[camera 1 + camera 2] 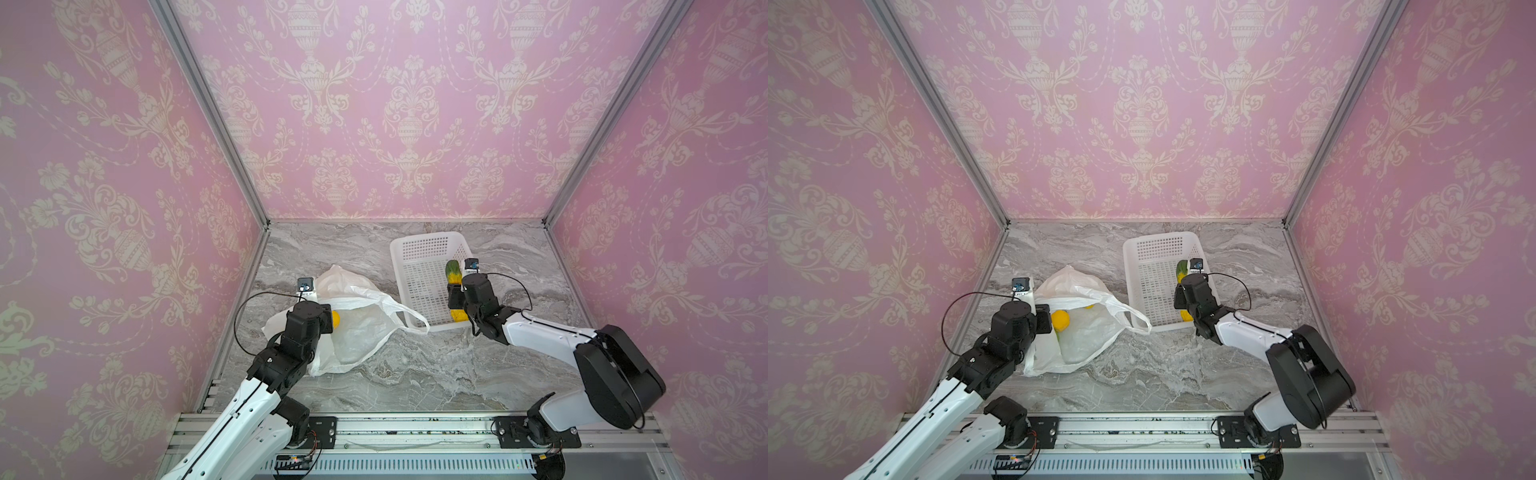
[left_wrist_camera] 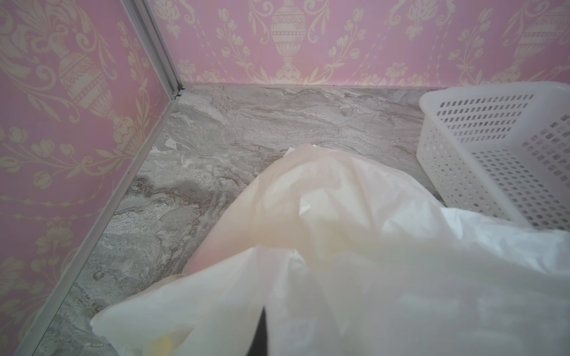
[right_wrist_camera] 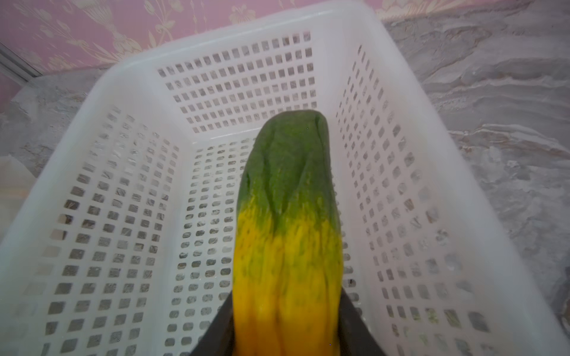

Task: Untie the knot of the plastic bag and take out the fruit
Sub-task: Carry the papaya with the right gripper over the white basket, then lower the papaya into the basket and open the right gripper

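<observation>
The white plastic bag (image 1: 357, 332) (image 1: 1084, 340) lies open on the left of the marble table. A round yellow fruit (image 1: 335, 319) (image 1: 1060, 320) shows in its mouth. One handle loop (image 1: 411, 320) trails loose toward the basket, and the knot is not in view. My left gripper (image 1: 327, 321) (image 1: 1044, 319) is shut on the plastic bag's rim, whose film (image 2: 370, 246) fills the left wrist view. My right gripper (image 1: 455, 297) (image 1: 1180, 300) (image 3: 287, 333) is shut on the yellow end of a yellow-to-green oblong fruit (image 1: 453, 271) (image 3: 287, 185), held over the basket.
The white perforated basket (image 1: 424, 249) (image 1: 1158, 249) (image 3: 234, 77) (image 2: 493, 138) stands at the back right, just right of the bag. Pink patterned walls with metal corner posts close in the table on three sides. A metal rail runs along the front edge.
</observation>
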### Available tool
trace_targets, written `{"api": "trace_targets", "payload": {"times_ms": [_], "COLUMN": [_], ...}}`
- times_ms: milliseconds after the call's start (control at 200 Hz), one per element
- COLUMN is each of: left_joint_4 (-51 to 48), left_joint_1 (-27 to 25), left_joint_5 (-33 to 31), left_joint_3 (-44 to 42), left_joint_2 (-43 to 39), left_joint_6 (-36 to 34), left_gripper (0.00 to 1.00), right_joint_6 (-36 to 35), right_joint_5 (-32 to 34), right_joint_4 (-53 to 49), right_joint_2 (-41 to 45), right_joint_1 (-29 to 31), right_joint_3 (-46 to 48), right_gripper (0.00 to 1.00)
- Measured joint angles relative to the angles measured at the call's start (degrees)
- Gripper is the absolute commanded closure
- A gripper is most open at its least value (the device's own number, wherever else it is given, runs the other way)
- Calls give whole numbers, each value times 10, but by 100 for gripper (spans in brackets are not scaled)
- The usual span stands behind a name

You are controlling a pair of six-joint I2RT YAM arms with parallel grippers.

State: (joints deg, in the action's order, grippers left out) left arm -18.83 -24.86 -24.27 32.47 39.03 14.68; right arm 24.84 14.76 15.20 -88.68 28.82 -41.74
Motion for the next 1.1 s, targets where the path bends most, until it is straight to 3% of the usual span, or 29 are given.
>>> {"api": "trace_targets", "payload": {"times_ms": [240,550,716,856,1101], "left_joint_4": [0,10,12,13,13], "left_joint_1": [0,0,0,0,0], "left_joint_5": [0,0,0,0,0], "left_joint_3": [0,0,0,0,0], "left_joint_2": [1,5,8,8,8], "left_joint_6": [0,0,0,0,0], "left_gripper": [100,100,100,100,100], "right_joint_6": [21,33,34,35,16], "right_joint_5": [-43,-74,-78,-78,-59], "right_joint_4": [-2,-12,-10,-8,16], "right_joint_2": [-116,-161,-137,-99,42], "right_joint_1": [-6,-10,-10,-10,3], "right_joint_3": [-89,-104,-87,-63,17], "right_gripper": [72,37,27,24,20]}}
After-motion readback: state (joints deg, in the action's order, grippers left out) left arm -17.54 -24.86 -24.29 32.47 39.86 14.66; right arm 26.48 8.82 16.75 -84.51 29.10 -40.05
